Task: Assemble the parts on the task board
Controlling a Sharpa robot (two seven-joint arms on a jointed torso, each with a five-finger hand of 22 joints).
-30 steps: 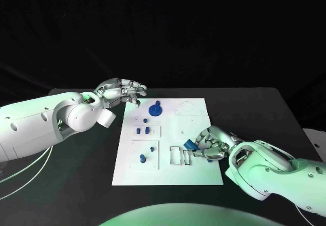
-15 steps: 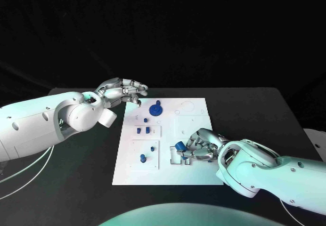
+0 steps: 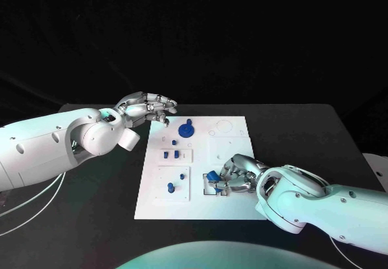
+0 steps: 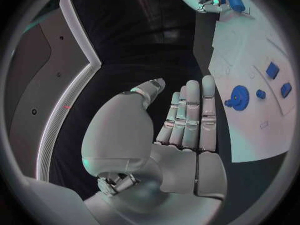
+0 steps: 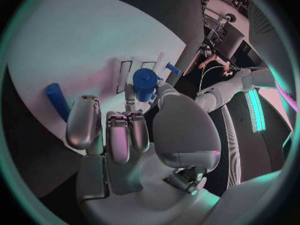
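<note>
Moved: right hand carried blue part leftward to the rectangular slots on task board | fingers pinching part, insertion likely next | left hand idle at far-left corner, fingers curled, empty.

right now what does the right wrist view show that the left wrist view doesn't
Right wrist view: a close look at the right hand pinching a blue cylindrical part above the task board's rectangular slots, and a blue rod lying on the board. Left wrist view: the left hand, holding nothing with fingers straight, beside the board's edge, and the blue gear. Both show the white board and the right hand with its part.
</note>
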